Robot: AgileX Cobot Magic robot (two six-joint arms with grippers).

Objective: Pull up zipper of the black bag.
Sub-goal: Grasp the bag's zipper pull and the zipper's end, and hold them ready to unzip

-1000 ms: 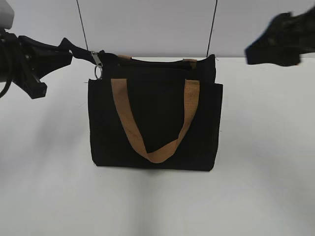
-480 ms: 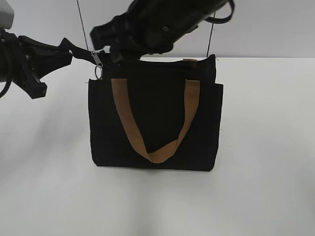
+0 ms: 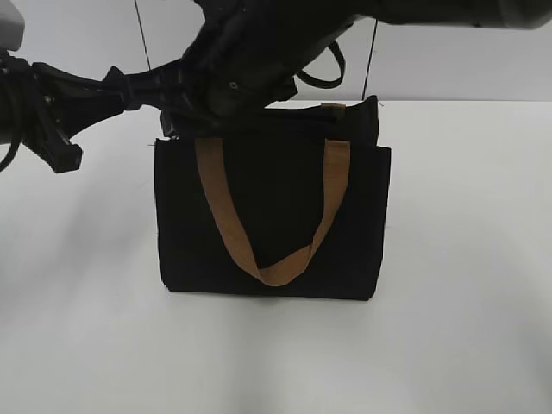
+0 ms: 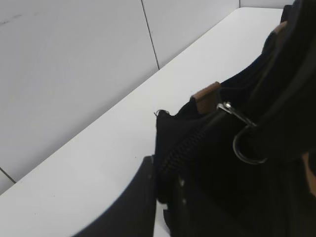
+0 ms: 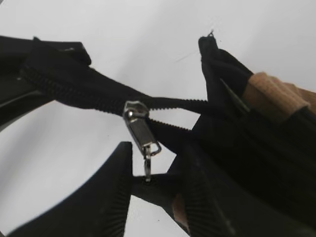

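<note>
Exterior view: a black bag [image 3: 272, 216] stands upright on a white table [image 3: 466, 259], centre of the frame, a tan handle [image 3: 267, 211] looping down its front. From the left edge the left gripper [image 3: 116, 86] pinches the black zipper tail at the bag's upper left corner. The right gripper [image 3: 185, 95] reaches across from the upper right and covers that same corner.

Left wrist view: the left gripper's fingers [image 4: 143, 197], lower centre, are pressed onto the zipper [image 4: 185, 148] end; a silver ring [image 4: 247, 145] hangs right of centre.

Right wrist view: the right gripper [image 5: 153, 177], jaws spread, sits at the bottom centre. The silver pull tab [image 5: 140, 133] hangs just above the gap, its ring dipping between the fingers, ungripped.
</note>
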